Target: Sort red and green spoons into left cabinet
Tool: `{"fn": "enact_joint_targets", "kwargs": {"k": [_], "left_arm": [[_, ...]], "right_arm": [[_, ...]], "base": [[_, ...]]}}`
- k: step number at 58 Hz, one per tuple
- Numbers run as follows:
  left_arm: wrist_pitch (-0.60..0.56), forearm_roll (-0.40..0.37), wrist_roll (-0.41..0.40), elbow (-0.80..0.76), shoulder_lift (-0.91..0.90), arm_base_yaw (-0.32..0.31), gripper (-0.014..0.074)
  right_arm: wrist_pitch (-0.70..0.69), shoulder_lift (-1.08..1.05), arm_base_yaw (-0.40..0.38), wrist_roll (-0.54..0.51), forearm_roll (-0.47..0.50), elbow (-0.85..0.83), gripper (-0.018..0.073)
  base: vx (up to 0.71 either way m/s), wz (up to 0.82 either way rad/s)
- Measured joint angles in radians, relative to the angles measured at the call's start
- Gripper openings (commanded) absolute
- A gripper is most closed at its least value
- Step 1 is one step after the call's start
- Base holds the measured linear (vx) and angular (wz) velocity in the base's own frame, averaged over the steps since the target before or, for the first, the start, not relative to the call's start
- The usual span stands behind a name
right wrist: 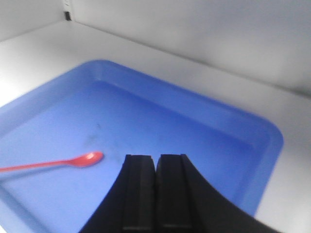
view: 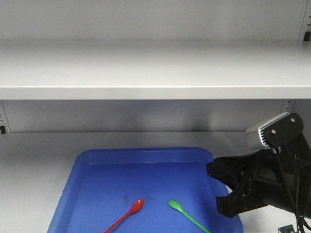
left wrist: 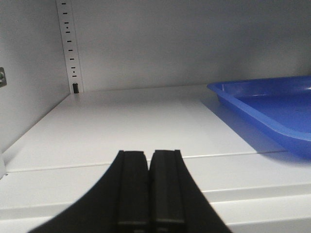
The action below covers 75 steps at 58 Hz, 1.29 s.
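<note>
The red spoon [view: 127, 214] and the green spoon [view: 188, 216] are seen lying in a blue tray [view: 146, 155], on its floor near the front. In the front view the bowls of both are turned toward the back of the shelf and the handles run forward out of the picture, the red one slanting to the left and the green one to the right. The two bowls lie near each other but apart. In the right wrist view only the red spoon [right wrist: 58, 162] is shown, flat on the tray floor, its bowl just to the left of the gripper fingers.

The tray is set on the lower shelf of the cabinet [view: 155, 73], about in the middle of that shelf. Another wide grey shelf is seen above it, with the grey back wall between, and slotted rails are visible at the sides.

The right gripper [right wrist: 156, 194] is held over the tray's right front part. Its jaws are pressed together with nothing between them. In the front view its black body, with a grey camera housing on top, is seen at the tray's right edge.

The left gripper [left wrist: 148, 189] is also closed and empty. It is held in front of the bare shelf to the left of the tray [left wrist: 272, 104], pointed at the back corner where a slotted rail [left wrist: 68, 43] stands.
</note>
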Motion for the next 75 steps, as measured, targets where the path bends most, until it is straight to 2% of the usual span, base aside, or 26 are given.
{"fn": "enact_joint_targets", "kwargs": {"k": [5, 14, 21, 25, 34, 47, 60, 75], "left_arm": [[0.000, 0.000, 0.000, 0.000, 0.000, 0.000, -0.0001], [0.000, -0.001, 0.000, 0.000, 0.000, 0.000, -0.0001], [0.000, -0.001, 0.000, 0.000, 0.000, 0.000, -0.0001], [0.000, -0.001, 0.000, 0.000, 0.000, 0.000, -0.0001], [0.000, -0.001, 0.000, 0.000, 0.000, 0.000, -0.0001], [0.000, -0.001, 0.000, 0.000, 0.000, 0.000, -0.0001], [0.000, -0.001, 0.000, 0.000, 0.000, 0.000, -0.0001], [0.000, -0.001, 0.000, 0.000, 0.000, 0.000, -0.0001]], "right_arm": [[-0.016, 0.000, 0.000, 0.207, -0.169, 0.000, -0.0003], [-0.065, -0.004, 0.000, 0.622, -0.550, 0.005, -0.0003], [-0.146, -0.046, 0.000, 0.843, -0.769, 0.051, -0.0003], [-0.220, -0.088, -0.009, 0.927, -0.829, 0.113, -0.0003], [-0.369, -0.234, -0.070, 0.991, -0.850, 0.277, -0.0003], [-0.433, -0.482, -0.178, 1.002, -0.858, 0.484, -0.0003], [-0.441, -0.715, -0.189, 1.017, -0.914, 0.649, -0.0003], [-0.442, -1.019, -0.189, 1.020, -0.926, 0.865, -0.0003]], "base": [[0.00, 0.00], [0.00, 0.00], [0.00, 0.00], [0.00, 0.00], [0.00, 0.00], [0.00, 0.00], [0.00, 0.00], [0.00, 0.00]]}}
